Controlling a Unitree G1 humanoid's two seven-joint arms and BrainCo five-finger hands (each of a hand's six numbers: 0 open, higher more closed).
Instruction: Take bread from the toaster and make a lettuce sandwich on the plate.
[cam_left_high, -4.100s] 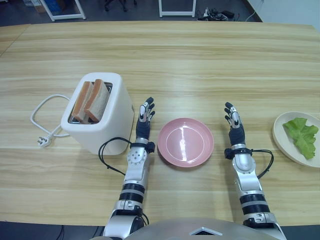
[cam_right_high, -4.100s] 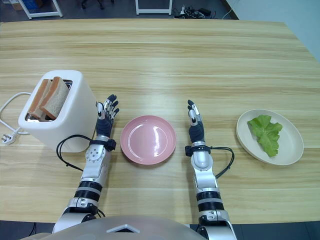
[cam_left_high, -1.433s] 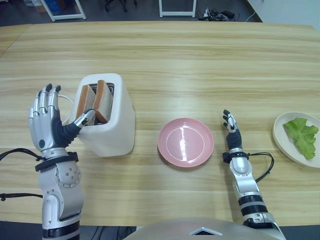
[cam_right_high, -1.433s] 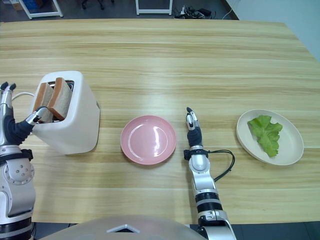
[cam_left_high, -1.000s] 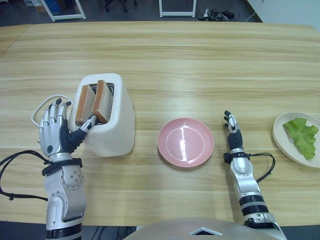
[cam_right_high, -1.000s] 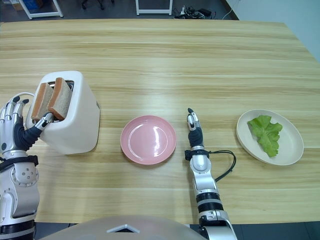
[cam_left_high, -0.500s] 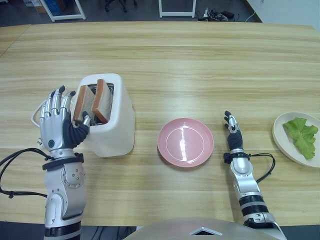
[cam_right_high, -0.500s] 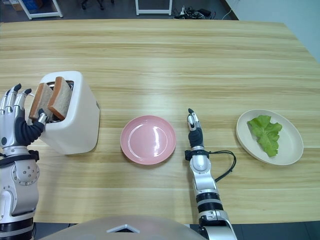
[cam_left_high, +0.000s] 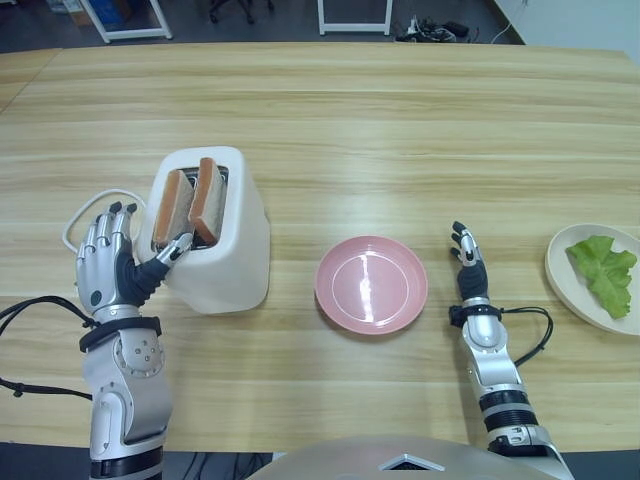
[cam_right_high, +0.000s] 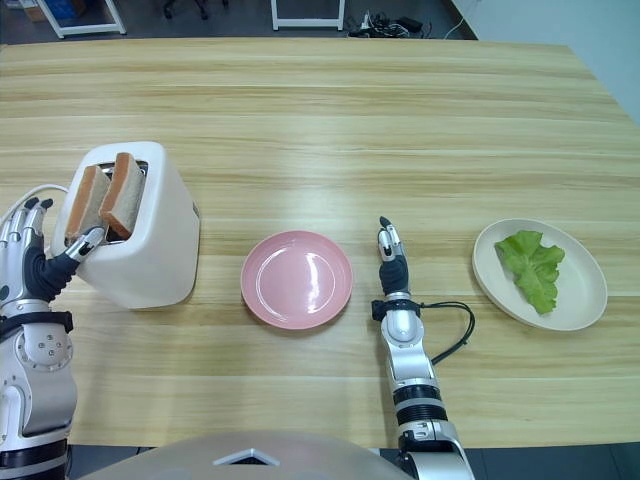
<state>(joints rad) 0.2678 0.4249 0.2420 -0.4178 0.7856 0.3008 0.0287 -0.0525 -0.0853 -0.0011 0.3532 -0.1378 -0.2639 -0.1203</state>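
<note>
A white toaster (cam_left_high: 222, 250) stands on the table's left side with two bread slices (cam_left_high: 172, 207) (cam_left_high: 208, 198) sticking up out of its slots. My left hand (cam_left_high: 108, 268) is just left of the toaster, fingers spread upward. Its thumb touches the toaster's near top edge under the left slice, and it holds nothing. The empty pink plate (cam_left_high: 371, 285) lies at the centre. My right hand (cam_left_high: 466, 262) rests to the plate's right with straight fingers. A lettuce leaf (cam_left_high: 603, 270) lies on a beige plate (cam_left_high: 560, 280) at the far right.
The toaster's white power cord (cam_left_high: 76, 217) loops on the table behind my left hand. Bare wooden tabletop stretches beyond the toaster and plates. Chair and table legs stand on the floor past the far edge.
My left hand has shifted toward me and slightly left, its thumb still by the left slice it was beside half a second ago. The right hand and plates stay put.
</note>
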